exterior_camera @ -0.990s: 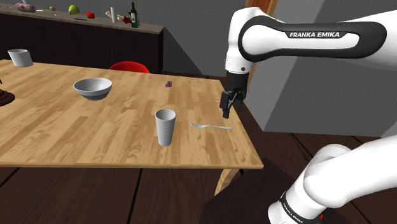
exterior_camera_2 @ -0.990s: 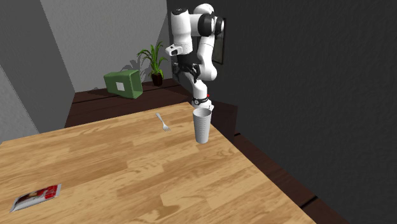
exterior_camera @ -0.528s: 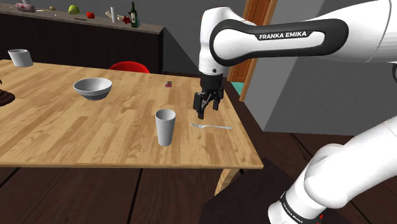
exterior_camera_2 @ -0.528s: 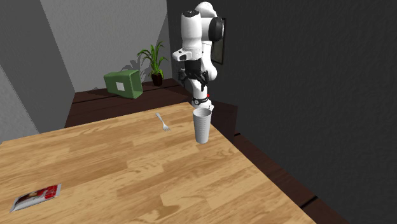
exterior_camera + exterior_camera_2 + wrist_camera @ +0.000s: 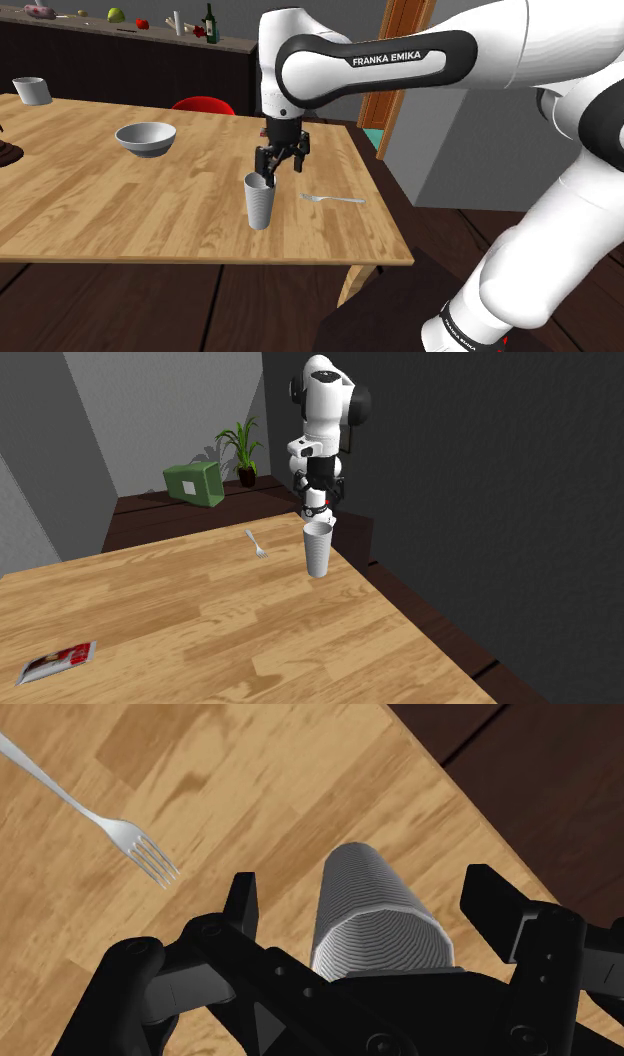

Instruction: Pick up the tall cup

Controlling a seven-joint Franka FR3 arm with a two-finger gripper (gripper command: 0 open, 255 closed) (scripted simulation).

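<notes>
The tall cup is pale grey with thin ridges all around it. It stands upright on the wooden table, close to the table's edge. The black gripper hangs right over the cup, with its tips still above the cup's rim. The gripper is spread wide. In the wrist view the cup sits between the two fingers, and there is a gap on each side, so they do not touch it. Nothing is held. A silver fork lies flat on the table near the cup, on the shoulder view's right side of it. A grey bowl sits well away, toward the shoulder view's left, and a small cup stands tipped at the far corner. A red chair peeks up behind the table. In the second exterior view a green box and a potted plant stand behind the table, and a red and white packet lies flat on the wood.
</notes>
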